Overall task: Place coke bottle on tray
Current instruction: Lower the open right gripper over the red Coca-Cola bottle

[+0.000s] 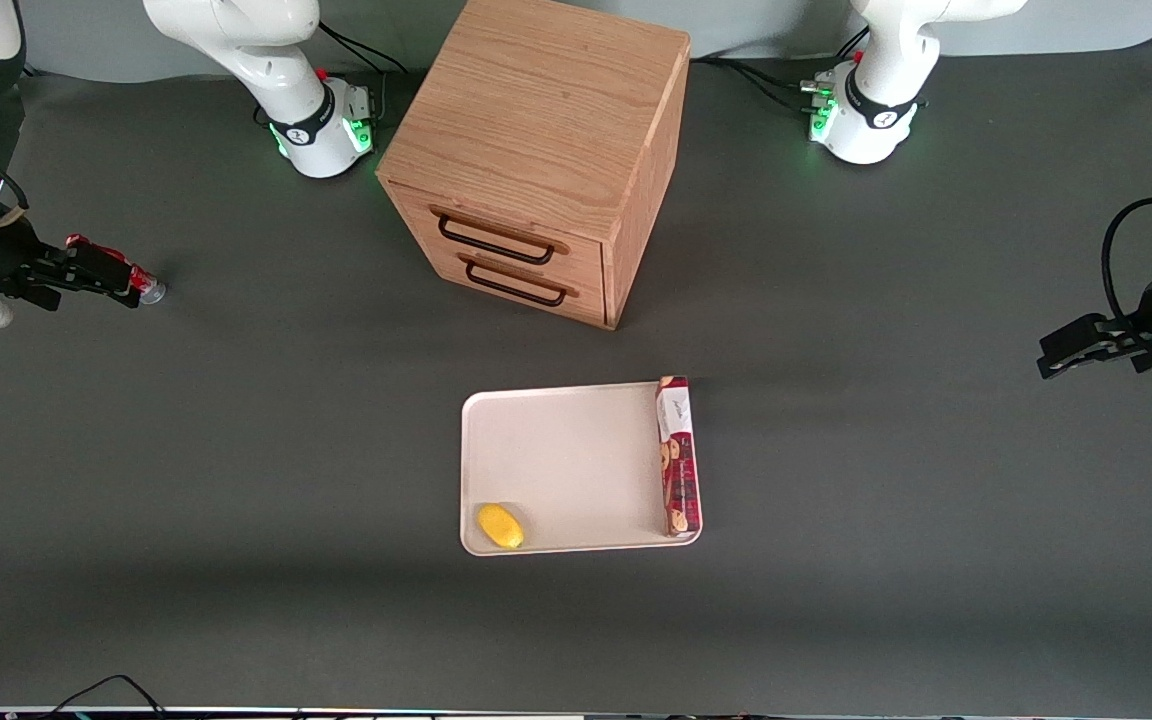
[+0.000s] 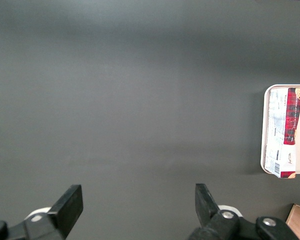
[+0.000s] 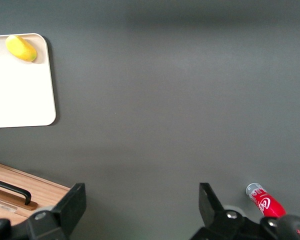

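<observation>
Hovering toward the working arm's end of the table, the gripper (image 1: 101, 280) sits well apart from the tray (image 1: 576, 470), which serves as the reference for everything below. Its fingers (image 3: 72, 205) stand wide apart with nothing between them, as the right wrist view shows bare table in the gap.

The coke bottle (image 1: 121, 275) lies on its side on the table, well apart from the tray toward the working arm's end and farther from the front camera than the tray. Its silvery base (image 3: 253, 190) points toward the tray. In the right wrist view the bottle lies just beside one finger, outside the gap, not within it. In the front view the gripper overlaps the bottle; whether they touch cannot be told.

On the tray, a yellow lemon-like fruit (image 1: 500, 526) rests in the corner nearest the front camera on the working arm's side. A long red cookie box (image 1: 677, 457) lies along the tray's edge toward the parked arm. The middle of the tray is bare, which appears to leave room for the bottle.

A wooden drawer cabinet (image 1: 546, 160) stands farther from the front camera than the tray, with two dark handles facing it.

Judgement: the grasp is not yet made. The open fingers probably need to be centred over the bottle before closing. A bottle on its side may roll when nudged.
</observation>
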`<state>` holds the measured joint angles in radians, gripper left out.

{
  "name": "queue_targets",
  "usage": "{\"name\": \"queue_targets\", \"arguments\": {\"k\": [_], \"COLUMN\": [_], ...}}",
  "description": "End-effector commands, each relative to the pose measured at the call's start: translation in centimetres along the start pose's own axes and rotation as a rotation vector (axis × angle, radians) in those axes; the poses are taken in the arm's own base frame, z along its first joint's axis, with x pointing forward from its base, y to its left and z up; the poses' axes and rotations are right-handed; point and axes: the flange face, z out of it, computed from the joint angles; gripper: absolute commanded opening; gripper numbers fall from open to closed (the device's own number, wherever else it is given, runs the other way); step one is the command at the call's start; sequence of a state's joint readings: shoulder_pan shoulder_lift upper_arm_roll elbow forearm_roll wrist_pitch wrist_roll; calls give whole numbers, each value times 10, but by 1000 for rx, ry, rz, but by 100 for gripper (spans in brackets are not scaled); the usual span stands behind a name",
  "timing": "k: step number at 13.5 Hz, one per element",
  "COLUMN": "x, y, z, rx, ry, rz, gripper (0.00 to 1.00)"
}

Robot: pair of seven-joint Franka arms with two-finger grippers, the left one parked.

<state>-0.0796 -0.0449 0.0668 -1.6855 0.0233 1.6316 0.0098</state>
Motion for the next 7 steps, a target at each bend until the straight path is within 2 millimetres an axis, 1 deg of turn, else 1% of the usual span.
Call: {"name": "queue_targets", "arguments": {"k": [1, 3, 4, 7], "x": [-5, -2, 1, 0], "y": [2, 3, 3, 5], "z": [-3, -7, -3, -1], "rx": [-1, 0, 0, -3], "ry": [17, 24, 18, 8], "rz": [10, 17, 13, 11], "gripper": [100, 100, 100, 100]}}
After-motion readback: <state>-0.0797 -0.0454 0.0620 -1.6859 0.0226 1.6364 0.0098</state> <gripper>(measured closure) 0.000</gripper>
